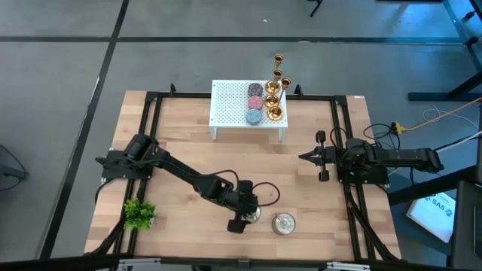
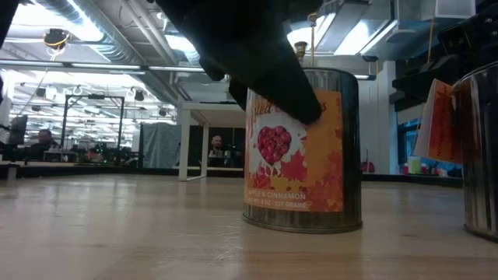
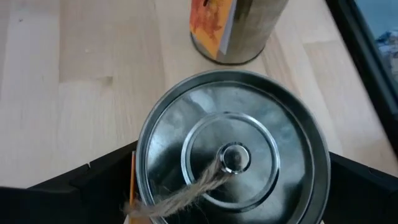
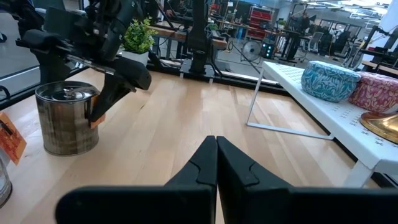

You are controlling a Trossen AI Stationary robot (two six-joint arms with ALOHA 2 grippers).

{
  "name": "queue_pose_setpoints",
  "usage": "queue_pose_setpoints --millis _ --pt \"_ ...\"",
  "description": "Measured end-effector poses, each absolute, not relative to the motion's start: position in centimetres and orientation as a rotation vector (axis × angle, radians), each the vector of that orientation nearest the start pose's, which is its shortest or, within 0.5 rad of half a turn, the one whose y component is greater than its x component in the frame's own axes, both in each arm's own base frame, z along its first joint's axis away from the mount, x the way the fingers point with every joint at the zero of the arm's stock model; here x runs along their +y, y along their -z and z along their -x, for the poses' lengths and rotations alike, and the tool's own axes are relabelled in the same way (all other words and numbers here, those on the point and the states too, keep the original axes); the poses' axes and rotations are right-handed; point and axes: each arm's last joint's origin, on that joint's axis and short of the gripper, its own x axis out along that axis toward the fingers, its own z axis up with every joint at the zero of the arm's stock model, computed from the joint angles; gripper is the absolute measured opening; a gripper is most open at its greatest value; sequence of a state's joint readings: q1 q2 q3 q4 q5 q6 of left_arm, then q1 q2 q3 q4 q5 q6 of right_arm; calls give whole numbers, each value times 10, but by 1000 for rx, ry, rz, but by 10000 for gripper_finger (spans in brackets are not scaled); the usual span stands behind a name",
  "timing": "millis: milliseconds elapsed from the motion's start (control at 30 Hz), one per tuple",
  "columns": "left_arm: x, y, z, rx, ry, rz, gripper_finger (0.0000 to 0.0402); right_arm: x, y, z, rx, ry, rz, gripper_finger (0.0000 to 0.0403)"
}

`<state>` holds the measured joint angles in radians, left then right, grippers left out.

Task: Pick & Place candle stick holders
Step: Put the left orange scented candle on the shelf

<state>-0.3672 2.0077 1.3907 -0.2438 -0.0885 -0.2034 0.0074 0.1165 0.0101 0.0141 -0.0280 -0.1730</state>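
The three brass candle stick holders (image 1: 276, 92) stand clustered at the right end of the white perforated shelf (image 1: 230, 105) at the tabletop's (image 1: 188, 143) far edge, beside three flat round candles (image 1: 255, 102); no hand touches them. The left hand (image 1: 247, 213) is well away, near the front edge, its fingers spread wide around a lidded silver tin (image 3: 231, 155) with a twine pull on top. A second tin (image 1: 284, 223) stands just beside it. The right hand (image 1: 309, 157) waits at the right side with its fingers pressed together, holding nothing.

If this tin has to go first, the left hand should close squarely on its wall, below the lid rim, and lift straight up so as not to knock the neighbouring tin.

The wrist view cuts off the left fingertips, so contact with the tin cannot be confirmed. From above, the holders overlap, and their stems are hard to separate.
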Motion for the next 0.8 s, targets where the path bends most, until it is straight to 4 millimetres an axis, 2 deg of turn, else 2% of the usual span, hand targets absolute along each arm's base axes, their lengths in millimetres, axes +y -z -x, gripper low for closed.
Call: queue_pose_setpoints --millis 200,333,467,800 --pt "-154 -160 -403 903 148 18 399 2 -159 -104 89 -43 172 1" --pt "-155 -151 -405 913 144 21 383 2 -159 -104 89 -43 172 1" --pt "-155 -153 -407 886 131 19 356 2 -159 -104 89 -43 172 1" --pt "-149 -168 -401 900 101 -1 356 2 -159 -104 89 -43 172 1"
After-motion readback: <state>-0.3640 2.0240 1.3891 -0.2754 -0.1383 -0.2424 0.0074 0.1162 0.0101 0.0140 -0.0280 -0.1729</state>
